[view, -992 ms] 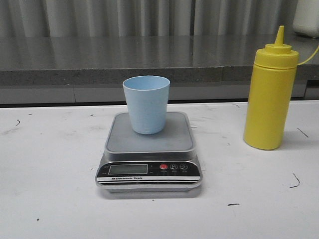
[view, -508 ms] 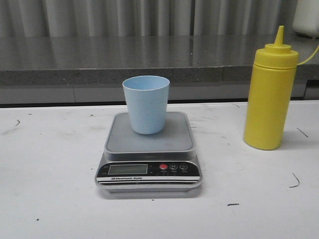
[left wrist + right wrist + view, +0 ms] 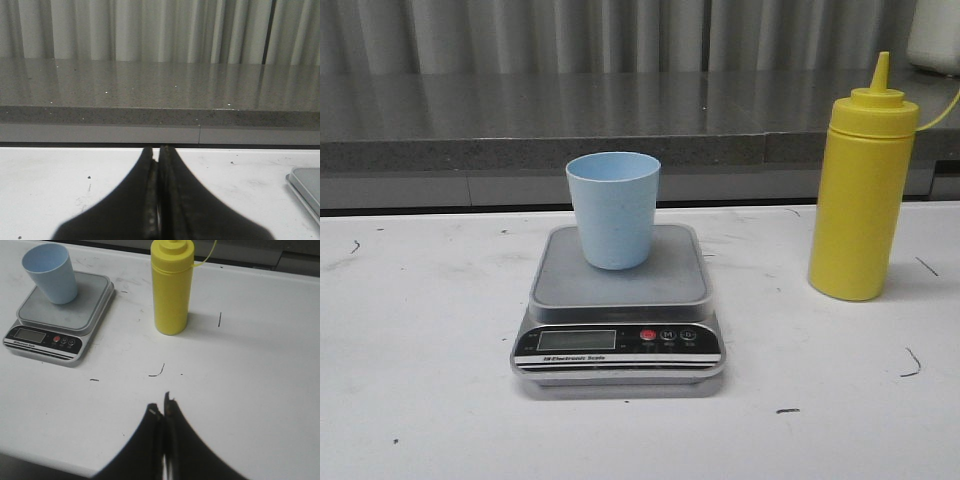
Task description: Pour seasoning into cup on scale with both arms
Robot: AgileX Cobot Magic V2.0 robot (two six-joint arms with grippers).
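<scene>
We note cup [image 3: 613, 208] upright on scale [image 3: 618, 305]; bottle [image 3: 861, 185] right of scale, apart. Left gripper [image 3: 158, 152] fingers together; right gripper [image 3: 161, 409] fingers together, both empty.

White counter [image 3: 420, 400], kinda scuffed, small dark marks and specks scattered on it, curved squiggle mark [image 3: 912, 366] at right. Behind it grey speckled stone ledge [image 3: 520, 120], a bit glossy, pale band below its edge. Back wall all pale pleated curtain [image 3: 570, 35]. White container thing [image 3: 935, 35] at top right corner, cut off, can't tell what.
</scene>
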